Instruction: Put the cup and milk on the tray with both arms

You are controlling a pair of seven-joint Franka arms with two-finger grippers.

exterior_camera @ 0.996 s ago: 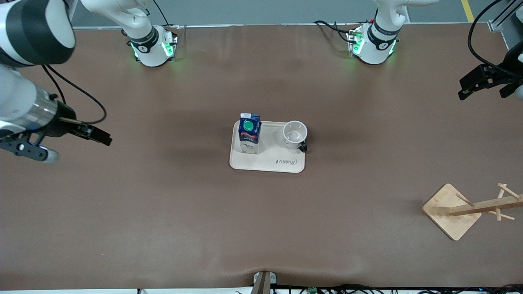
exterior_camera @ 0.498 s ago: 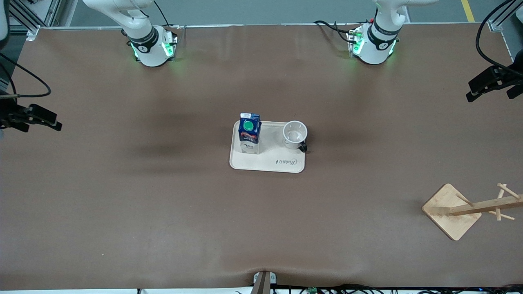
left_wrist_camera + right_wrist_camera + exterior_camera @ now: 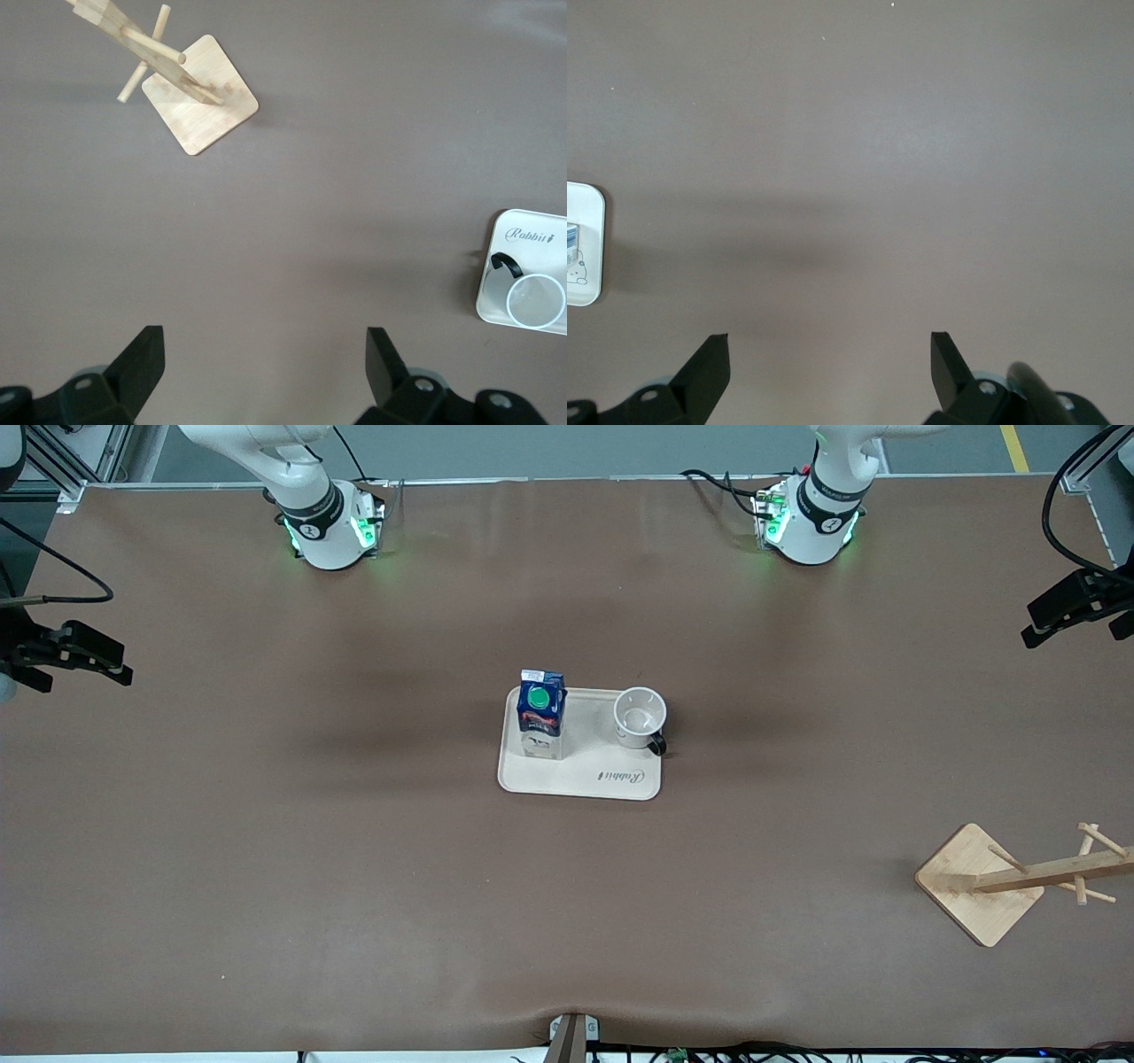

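The cream tray (image 3: 580, 778) with "Rabbit" script lies mid-bench. On it stand the dark-blue, green-capped milk (image 3: 541, 713) and the white cup (image 3: 640, 715), its black handle apparently overhanging the rim. The left gripper (image 3: 266, 367) and right gripper (image 3: 830, 367) hang over the bench ends, jaws spread, empty.

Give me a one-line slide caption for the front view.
Milk and cup upright on the tray; left gripper and right gripper open at the table's ends.
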